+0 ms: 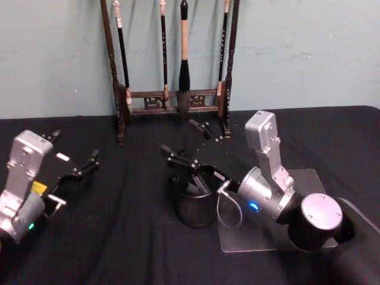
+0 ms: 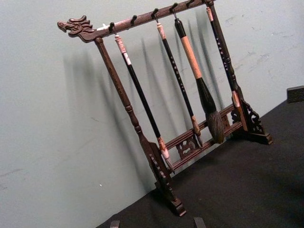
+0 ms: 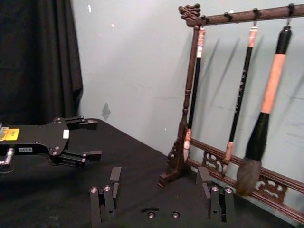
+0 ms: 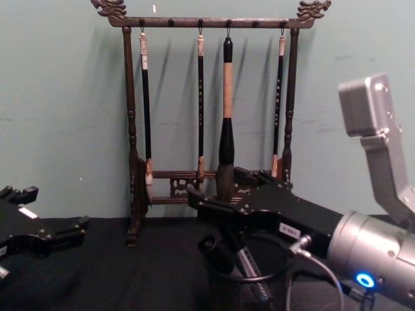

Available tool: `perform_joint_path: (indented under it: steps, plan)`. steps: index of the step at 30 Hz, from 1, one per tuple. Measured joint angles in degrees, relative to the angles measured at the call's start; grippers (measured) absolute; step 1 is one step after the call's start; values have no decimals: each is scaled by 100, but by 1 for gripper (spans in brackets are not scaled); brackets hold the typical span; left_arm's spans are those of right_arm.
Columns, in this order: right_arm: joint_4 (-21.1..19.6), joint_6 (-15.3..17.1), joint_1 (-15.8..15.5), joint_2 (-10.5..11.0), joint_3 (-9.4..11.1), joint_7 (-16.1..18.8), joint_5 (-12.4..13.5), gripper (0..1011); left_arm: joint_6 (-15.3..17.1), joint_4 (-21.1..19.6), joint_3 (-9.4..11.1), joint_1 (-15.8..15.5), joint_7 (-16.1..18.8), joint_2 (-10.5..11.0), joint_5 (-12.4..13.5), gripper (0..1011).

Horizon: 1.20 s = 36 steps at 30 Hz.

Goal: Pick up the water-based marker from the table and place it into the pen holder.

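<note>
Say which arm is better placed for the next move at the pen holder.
Right: the right gripper, open, sits just over the pen holder; the left gripper, also open, is far off at the table's left.

We saw a black table point(image 1: 119, 237) and a black mesh pen holder point(image 1: 196, 209). The wall point(image 1: 297, 53) was pale green. The rack point(image 4: 133, 162) was dark brown wood with carved ends. The brushes point(image 4: 225, 129) had black handles, and one had a light tan part. Both grippers, left point(image 1: 74, 160) and right point(image 1: 187, 145), had black fingers on silver arms. The right arm had a small blue light point(image 1: 254, 206), the left a yellow label point(image 1: 39, 187).
</note>
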Motion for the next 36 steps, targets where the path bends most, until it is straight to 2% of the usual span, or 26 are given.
perform_joint_path:
  steps: [13, 18, 28, 30, 36]
  plan:
    - [-773, 411, -460, 313, 172, -285, 69, 1002, 0, 0, 0, 0, 0, 0, 0, 1009]
    - [-1190, 539, -739, 468, 330, -557, 41, 1003, 0, 0, 0, 0, 0, 0, 0, 1009]
    - [-1579, 682, -1025, 513, 553, -998, -151, 1003, 0, 0, 0, 0, 0, 0, 0, 1009]
    - [-1699, 720, -1127, 488, 623, -1186, -264, 1003, 0, 0, 0, 0, 0, 0, 0, 1009]
    - [-1854, 759, -1308, 451, 742, -1413, -445, 1003, 0, 0, 0, 0, 0, 0, 0, 1009]
